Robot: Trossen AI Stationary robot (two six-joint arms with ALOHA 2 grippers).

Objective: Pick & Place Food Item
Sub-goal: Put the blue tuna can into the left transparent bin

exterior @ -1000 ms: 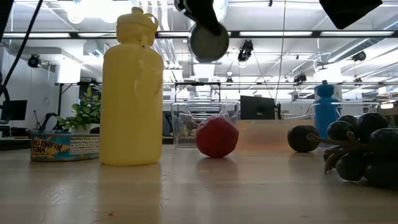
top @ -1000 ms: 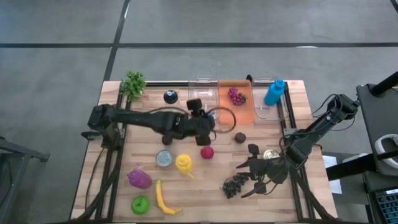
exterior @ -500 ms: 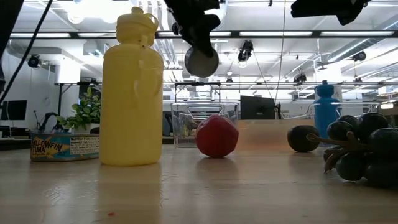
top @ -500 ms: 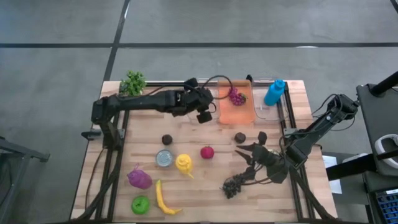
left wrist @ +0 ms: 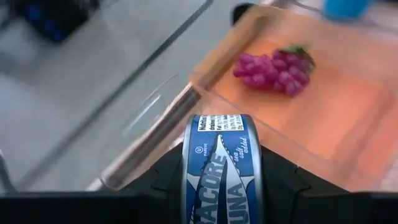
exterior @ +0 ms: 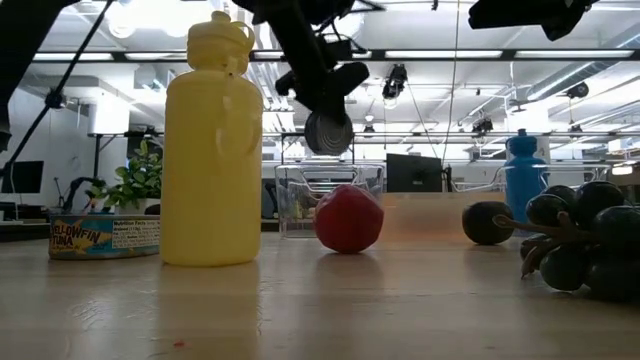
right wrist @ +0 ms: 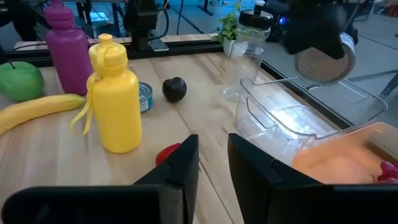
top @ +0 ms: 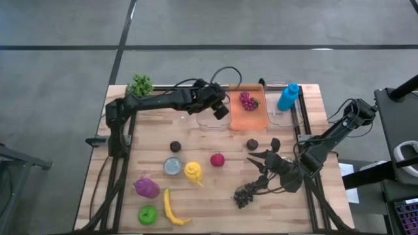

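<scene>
The round blue-and-white tuna can hangs on edge above the clear plastic container at the table's far side, its flat silver face turned toward the low camera and its axis roughly level; the left gripper pinches it by its two flat faces, fingers partly spread around it; the label shows white lettering on blue; beside it the orange tray holds pink grapes; the right gripper hovers near the dark grape bunch, fingers narrowly apart, holding nothing.
</scene>
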